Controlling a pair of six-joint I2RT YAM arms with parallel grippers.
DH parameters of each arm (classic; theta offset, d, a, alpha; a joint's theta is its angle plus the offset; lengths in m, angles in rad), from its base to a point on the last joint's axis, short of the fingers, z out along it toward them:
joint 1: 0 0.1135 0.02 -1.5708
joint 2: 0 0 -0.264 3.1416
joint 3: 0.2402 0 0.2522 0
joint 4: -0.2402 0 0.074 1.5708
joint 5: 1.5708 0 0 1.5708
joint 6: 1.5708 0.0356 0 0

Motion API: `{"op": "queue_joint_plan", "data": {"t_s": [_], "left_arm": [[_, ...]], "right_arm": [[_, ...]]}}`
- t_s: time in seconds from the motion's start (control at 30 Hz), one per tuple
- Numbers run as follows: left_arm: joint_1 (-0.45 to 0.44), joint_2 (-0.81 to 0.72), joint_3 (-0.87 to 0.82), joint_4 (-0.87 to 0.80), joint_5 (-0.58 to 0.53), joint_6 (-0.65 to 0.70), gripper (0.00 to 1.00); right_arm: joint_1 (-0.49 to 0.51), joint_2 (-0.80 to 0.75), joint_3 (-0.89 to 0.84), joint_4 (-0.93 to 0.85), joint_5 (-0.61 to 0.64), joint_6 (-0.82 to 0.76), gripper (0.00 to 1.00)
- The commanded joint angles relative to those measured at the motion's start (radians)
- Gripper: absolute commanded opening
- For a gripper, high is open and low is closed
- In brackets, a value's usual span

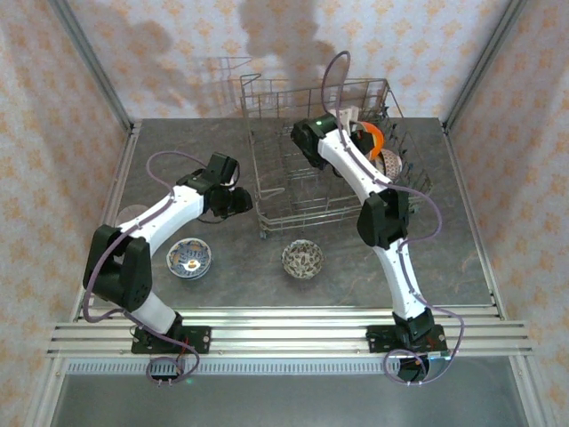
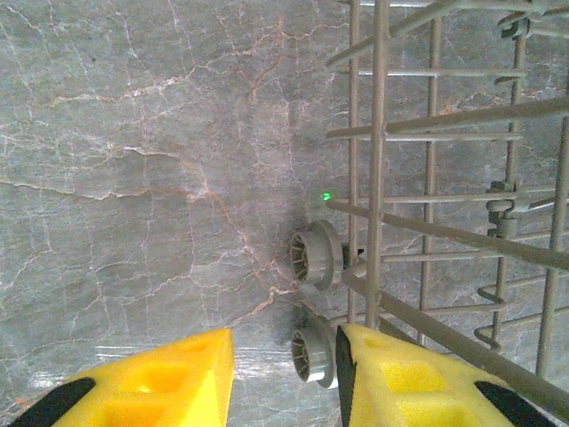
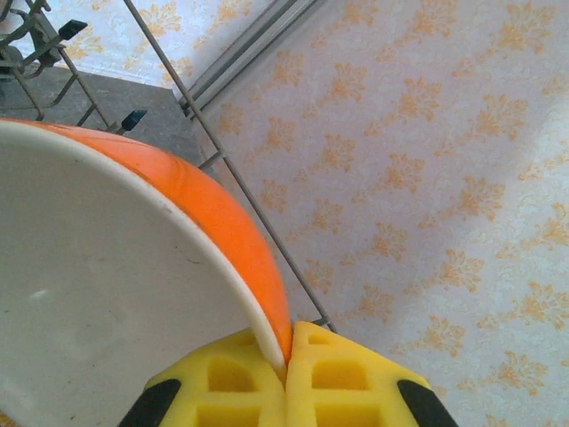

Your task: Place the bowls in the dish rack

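The grey wire dish rack [image 1: 260,169] stands at the back middle of the table. My right gripper [image 1: 359,127] is inside it, shut on the rim of an orange bowl [image 1: 375,135]. In the right wrist view the yellow fingertips [image 3: 286,360] pinch the rim of that bowl [image 3: 116,294], orange outside and white inside. A patterned bowl [image 1: 392,165] stands on edge in the rack's right side. A blue-and-white bowl [image 1: 189,258] and a brown-patterned bowl [image 1: 302,259] lie on the table in front. My left gripper [image 1: 238,201] hovers open and empty by the rack's front left corner.
In the left wrist view the left gripper [image 2: 284,382] points down at bare marble, its right finger [image 2: 400,382] close to the rack's wires [image 2: 380,178] and two grey wheels [image 2: 316,258]. Patterned walls and metal posts enclose the table.
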Motion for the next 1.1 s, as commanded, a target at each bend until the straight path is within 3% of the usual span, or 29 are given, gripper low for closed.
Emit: {"op": "queue_joint_plan", "data": {"t_s": [0.0, 0.47, 1.07], "left_arm": [[0.018, -0.048, -0.015, 0.008, -0.024, 0.022, 0.37], [0.028, -0.083, -0.049, 0.033, -0.027, 0.021, 0.37], [0.027, -0.143, -0.120, 0.078, -0.012, -0.024, 0.38]], "right_arm": [[0.002, -0.004, -0.039, -0.156, 0.082, 0.050, 0.00], [0.011, 0.009, -0.163, -0.155, 0.111, 0.065, 0.00], [0.042, 0.066, -0.150, -0.156, 0.054, 0.012, 0.00]]}}
